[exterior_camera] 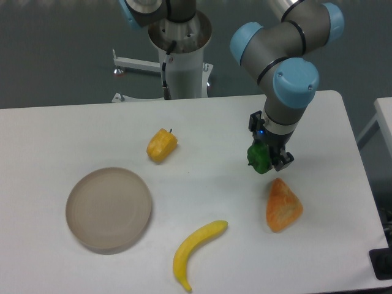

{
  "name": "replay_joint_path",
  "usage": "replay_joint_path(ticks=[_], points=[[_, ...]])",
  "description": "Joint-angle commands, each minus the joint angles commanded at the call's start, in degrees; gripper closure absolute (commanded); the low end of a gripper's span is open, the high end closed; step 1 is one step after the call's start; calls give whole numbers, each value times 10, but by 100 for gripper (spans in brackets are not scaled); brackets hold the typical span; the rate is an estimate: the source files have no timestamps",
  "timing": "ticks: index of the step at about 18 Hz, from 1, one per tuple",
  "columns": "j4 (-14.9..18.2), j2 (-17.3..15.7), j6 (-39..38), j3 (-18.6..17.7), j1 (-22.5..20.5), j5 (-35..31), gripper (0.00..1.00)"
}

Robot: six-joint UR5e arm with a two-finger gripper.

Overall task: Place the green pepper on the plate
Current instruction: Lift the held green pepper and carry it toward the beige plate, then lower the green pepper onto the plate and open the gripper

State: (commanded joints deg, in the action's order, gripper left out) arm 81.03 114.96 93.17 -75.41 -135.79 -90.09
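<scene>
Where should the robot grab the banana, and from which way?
Probably around the middle of the banana, coming straight down from above. It lies flat on the table in a curve, and its ends taper thin, so the thicker middle gives the fingers the best hold across its narrow width. Right now the hand is busy at the green pepper.

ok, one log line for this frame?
phase: carry | hand: shut on pepper, above table | plate: empty, far left of hand | pepper on plate: not yet
</scene>
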Motion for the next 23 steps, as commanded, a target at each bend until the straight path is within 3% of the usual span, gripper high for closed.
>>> replay_joint_path(ticks=[8, 11, 19, 23], points=[[2, 0, -32, -3, 8, 21, 82], [2, -2, -44, -2, 46, 24, 82], [0, 7, -221, 2, 164, 46, 82], [-1, 32, -273, 38, 213, 63, 82]])
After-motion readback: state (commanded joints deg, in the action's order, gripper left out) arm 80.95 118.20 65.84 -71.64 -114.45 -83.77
